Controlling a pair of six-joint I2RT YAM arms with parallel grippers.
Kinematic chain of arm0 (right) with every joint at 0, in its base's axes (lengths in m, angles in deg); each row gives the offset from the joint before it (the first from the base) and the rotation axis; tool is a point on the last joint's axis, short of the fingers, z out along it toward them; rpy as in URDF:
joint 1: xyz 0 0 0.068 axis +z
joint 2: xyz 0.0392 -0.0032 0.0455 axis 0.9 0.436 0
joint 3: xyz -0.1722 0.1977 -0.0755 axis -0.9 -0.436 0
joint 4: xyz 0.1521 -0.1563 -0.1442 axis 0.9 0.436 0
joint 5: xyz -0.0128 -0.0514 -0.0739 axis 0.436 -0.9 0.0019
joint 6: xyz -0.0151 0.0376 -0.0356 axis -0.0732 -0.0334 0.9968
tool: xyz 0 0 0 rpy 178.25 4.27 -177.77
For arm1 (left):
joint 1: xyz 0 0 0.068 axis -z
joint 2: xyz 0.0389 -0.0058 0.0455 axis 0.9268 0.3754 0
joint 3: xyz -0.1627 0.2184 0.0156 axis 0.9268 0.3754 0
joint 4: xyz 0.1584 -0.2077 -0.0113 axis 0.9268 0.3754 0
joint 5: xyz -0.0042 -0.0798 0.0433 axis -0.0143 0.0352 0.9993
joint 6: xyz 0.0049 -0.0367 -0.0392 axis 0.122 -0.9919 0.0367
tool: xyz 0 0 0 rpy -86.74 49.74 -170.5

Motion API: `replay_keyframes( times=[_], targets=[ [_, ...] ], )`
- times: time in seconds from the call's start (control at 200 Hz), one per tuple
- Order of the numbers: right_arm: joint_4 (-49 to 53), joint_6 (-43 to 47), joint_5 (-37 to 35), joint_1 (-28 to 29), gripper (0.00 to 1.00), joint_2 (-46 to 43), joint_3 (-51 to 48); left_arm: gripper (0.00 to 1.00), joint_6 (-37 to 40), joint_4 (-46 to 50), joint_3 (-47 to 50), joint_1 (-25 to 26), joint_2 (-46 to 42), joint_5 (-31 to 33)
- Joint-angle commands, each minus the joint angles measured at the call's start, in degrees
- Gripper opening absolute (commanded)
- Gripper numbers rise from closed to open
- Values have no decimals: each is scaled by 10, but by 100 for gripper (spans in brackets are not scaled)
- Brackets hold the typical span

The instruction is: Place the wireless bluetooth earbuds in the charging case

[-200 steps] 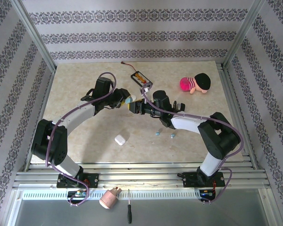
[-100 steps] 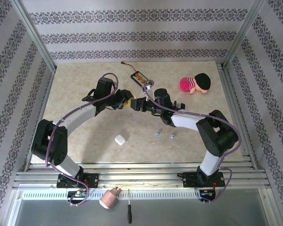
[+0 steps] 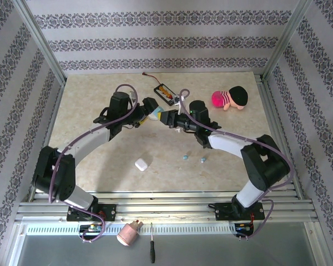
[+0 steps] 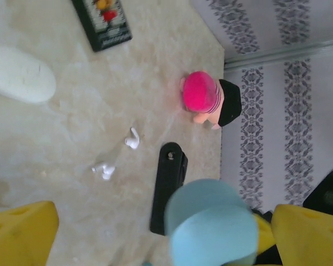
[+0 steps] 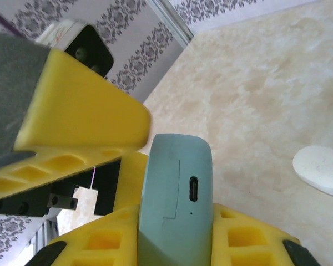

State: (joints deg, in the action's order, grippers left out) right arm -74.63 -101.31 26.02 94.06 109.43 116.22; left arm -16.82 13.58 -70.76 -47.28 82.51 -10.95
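A light-blue charging case [image 3: 156, 114] hangs above the middle of the table, with my right gripper [image 3: 165, 117] shut on it. In the right wrist view the case [image 5: 175, 188] stands on edge between the yellow fingers [image 5: 250, 244], its charging port facing the camera. My left gripper [image 3: 150, 108] is open around the same case without pressing it. In the left wrist view its yellow fingers [image 4: 22, 233] stand wide on either side of the blurred case [image 4: 211, 221]. Two light-blue earbuds [image 3: 184, 157] [image 3: 203, 159] lie on the table nearer the arms. A separate white pair shows in the left wrist view [image 4: 132, 138] [image 4: 104, 169].
A white case [image 3: 141, 164] lies closed on the near part of the table, another white case [image 5: 322, 169] showing at the right edge of the right wrist view. A black circuit board [image 3: 166, 93] sits at the back, and a pink-and-black doll [image 3: 228, 98] lies at the back right.
My left gripper has opened and let go of the light-blue case. My right gripper has closed on it. Both grippers have shifted slightly toward the back right.
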Motion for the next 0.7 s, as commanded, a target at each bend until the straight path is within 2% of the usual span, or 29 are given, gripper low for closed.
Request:
replay_keyframes(
  times=[0.0, 0.145, 0.22, 0.295, 0.395, 0.475, 0.52, 0.695],
  targets=[
    [1, -30, 58, -22, 18, -48, -18, 99, 126, -144, 31, 5, -49, 56],
    [21, -65, 131, -59, 18, -89, -33, 100, 289, -261, 78, 6, -82, 33],
    [25, -91, 174, -80, 17, -107, -35, 99, 401, -311, 99, 7, -97, -56],
    [37, -125, 235, -100, 16, -116, -23, 99, 463, -329, 116, 8, -110, -80],
    [66, -183, 351, -113, 16, -112, 9, 99, 542, -332, 127, 9, -124, -134],
    [67, -228, 391, -115, 16, -112, 17, 100, 607, -353, 147, 10, -135, -189],
    [70, -240, 405, -115, 16, -115, 20, 99, 635, -344, 149, 11, -141, -214],
    [71, -274, 443, -111, 13, -123, 28, 100, 761, -214, 121, 24, -157, -312]
  ],
)
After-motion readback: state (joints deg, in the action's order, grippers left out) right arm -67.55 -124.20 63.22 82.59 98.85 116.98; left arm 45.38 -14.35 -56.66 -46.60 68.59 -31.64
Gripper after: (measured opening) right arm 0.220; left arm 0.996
